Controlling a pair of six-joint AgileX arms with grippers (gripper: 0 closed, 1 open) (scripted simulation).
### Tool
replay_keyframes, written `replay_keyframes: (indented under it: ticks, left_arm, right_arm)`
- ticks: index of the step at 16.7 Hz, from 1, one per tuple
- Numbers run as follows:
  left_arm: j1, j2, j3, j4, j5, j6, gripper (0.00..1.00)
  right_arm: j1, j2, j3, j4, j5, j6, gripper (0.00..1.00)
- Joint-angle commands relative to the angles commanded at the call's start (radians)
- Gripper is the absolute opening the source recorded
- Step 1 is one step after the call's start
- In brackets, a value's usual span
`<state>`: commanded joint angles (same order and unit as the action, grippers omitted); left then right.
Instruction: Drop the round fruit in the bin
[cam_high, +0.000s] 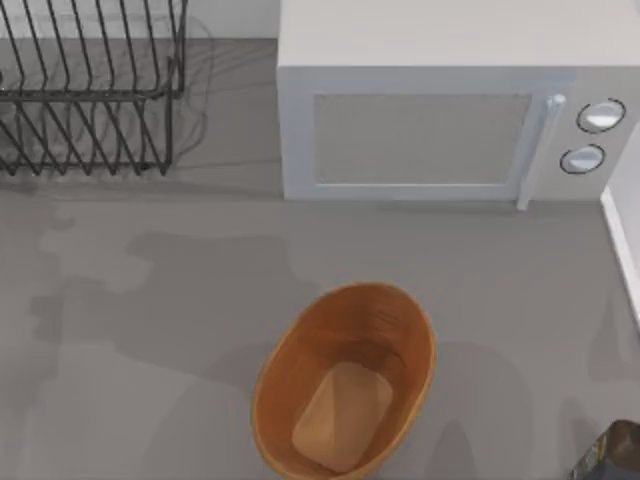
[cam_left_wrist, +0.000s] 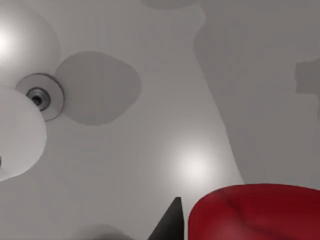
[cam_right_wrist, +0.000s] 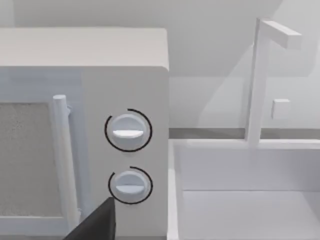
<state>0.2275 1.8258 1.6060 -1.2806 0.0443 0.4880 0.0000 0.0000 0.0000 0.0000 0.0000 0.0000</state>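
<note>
From above, the oval wooden bin (cam_high: 345, 385) stands at the table's (cam_high: 130, 300) near edge, a little right of the middle, its pale flat bottom bare. A black wire rack (cam_high: 90, 90) fills the far left corner, a white microwave (cam_high: 440, 120) stands along the far edge toward the right, and a dark shape pokes in at the near right corner, too little of it to name. In the left wrist view, the round fruit (cam_left_wrist: 257, 212) looms glossy and deep red right against the camera, beside one dark finger (cam_left_wrist: 170, 225) of the left gripper (cam_left_wrist: 200, 231); it looks carried between the fingers, though the grip itself lies out of frame, so I cannot tell how the fingers stand. The fruit looks light, smooth and likely slippery, firm enough for a modest squeeze across its widest part. In the right wrist view, the right arm hangs near the microwave's two dials (cam_right_wrist: 128, 157), a white sink (cam_right_wrist: 250, 195) alongside; one dark fingertip (cam_right_wrist: 97, 222) shows, and its spread cannot be told.
</note>
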Motion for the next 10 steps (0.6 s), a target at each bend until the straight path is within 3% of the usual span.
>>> replay_keyframes:
  ticks: [4, 10]
  left_arm:
    - [-0.11, -0.011, 0.001, 0.011, 0.008, 0.024, 0.0]
    - [-0.528, -0.047, -0.014, 0.044, 0.001, 0.109, 0.0]
  right_arm:
    - [0.0, 0.0, 0.0, 0.0, 0.0, 0.0, 1.0]
    - [0.0, 0.0, 0.0, 0.0, 0.0, 0.0, 1.0]
